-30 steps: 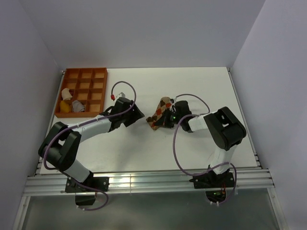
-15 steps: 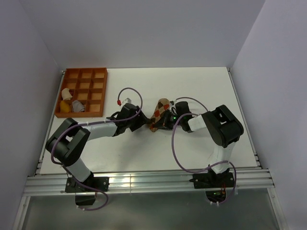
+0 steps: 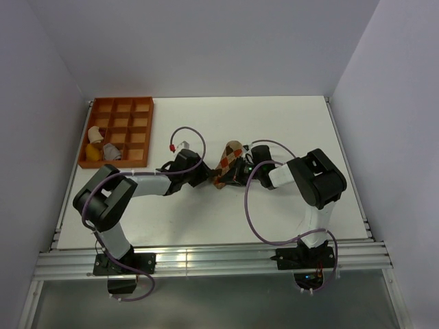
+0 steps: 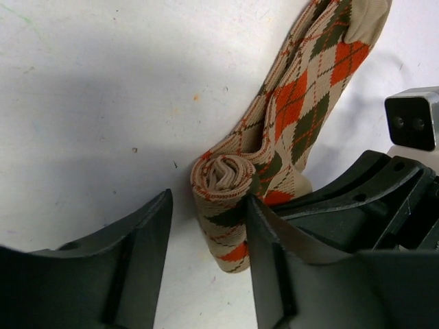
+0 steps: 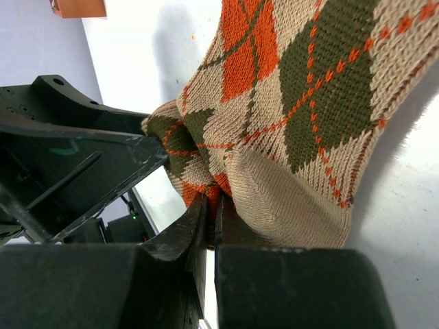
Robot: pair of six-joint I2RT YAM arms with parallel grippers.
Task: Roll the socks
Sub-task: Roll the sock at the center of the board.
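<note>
Across the middle of the top view, the argyle sock (image 3: 230, 163) lies on the worktop (image 3: 288, 123) between the two claws. Its long axis slants from lower left to upper right. The left claw (image 3: 204, 177) sits at its lower-left end and the right claw (image 3: 239, 173) at its right edge. An orange tray (image 3: 116, 101) in the upper left holds a few small bundles, too small to identify. No second sock shows on the worktop.

Seen from the left wrist, the sock (image 4: 305, 89) is only partly rolled. A tight coil (image 4: 223, 179) at lower centre takes up one end, and the rest runs flat towards the upper right corner. The coil's own axis lies across the sock's width. The left claw (image 4: 209, 205) stands open astride the coil, one finger (image 4: 264, 233) against it and the other clear of it.

Up close in the right wrist view, the right claw (image 5: 210, 209) is closed, pinching a fold of the sock (image 5: 309, 103) near the coil. The fabric fans out to the upper right.

By my reading, the roll has begun but most of the length remains to be wound.
</note>
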